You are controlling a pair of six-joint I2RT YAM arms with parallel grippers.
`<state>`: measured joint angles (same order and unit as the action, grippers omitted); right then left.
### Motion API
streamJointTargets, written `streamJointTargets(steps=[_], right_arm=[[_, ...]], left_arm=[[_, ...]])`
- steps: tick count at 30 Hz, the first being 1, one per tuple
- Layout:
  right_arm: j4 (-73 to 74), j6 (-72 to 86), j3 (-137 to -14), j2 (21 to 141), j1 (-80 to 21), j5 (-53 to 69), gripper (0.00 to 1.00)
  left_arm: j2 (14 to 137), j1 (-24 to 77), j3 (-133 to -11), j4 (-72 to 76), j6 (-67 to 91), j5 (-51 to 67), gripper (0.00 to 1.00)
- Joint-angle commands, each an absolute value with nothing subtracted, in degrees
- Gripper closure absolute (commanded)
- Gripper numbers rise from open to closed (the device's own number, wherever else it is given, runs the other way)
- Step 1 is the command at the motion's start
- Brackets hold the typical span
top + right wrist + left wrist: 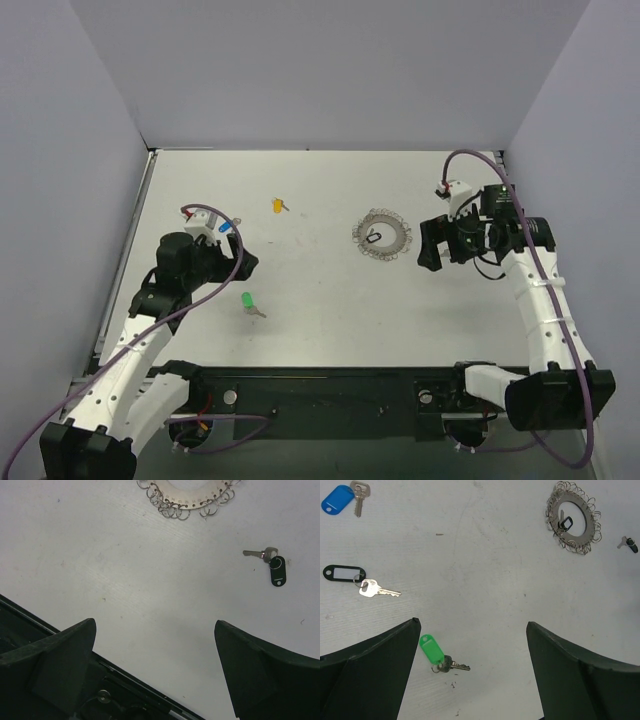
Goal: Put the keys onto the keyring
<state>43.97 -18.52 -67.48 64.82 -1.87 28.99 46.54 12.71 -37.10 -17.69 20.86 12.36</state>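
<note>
White bench is carrying the lacy silver wire keyring right of centre. A small green-tagged metal key is lying near the left claw, which is hanging spread and empty, as is the right claw. Risk: the flat key skidding from closing fingers, or the unpinned ring sliding.

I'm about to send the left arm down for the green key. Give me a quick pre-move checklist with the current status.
1. Left gripper open and empty: ok.
2. Right gripper open and empty: ok.
3. Green key lying free, nothing on or against it: ok.
4. Green key centred between the left fingers: not ok. In the left wrist view it sits close to one finger.
5. Keyring flat and uncovered, right gripper beside it and apart: ok.
6. Black key inside the ring's opening actually threaded on: cannot tell.
</note>
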Motion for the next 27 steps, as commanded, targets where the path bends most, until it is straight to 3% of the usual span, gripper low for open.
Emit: streamJointTargets(steps=[1,7,19,27], right_arm=[[45.2,-16.4,-69.5,70.3,-0.1,30.1,0.0],[42.3,-11.4,-71.3,79.6,7.5,30.9,0.08],[41.7,-9.1,-77.4,94.3,6.3,32.8,0.31],[44.6,-11.5,-82.5,99.4,6.3,24.4,0.33]], left_arm=[[47.5,12.7,-40.3,-17.0,19.9,12.8,0.02],[47.0,12.8,-40.2,-16.6,19.2,12.5,0.01],[44.7,12.9,-39.9,-16.7,18.5,11.8,0.0],[45.2,13.1,-39.6,-16.3,18.4,11.6,0.0]])
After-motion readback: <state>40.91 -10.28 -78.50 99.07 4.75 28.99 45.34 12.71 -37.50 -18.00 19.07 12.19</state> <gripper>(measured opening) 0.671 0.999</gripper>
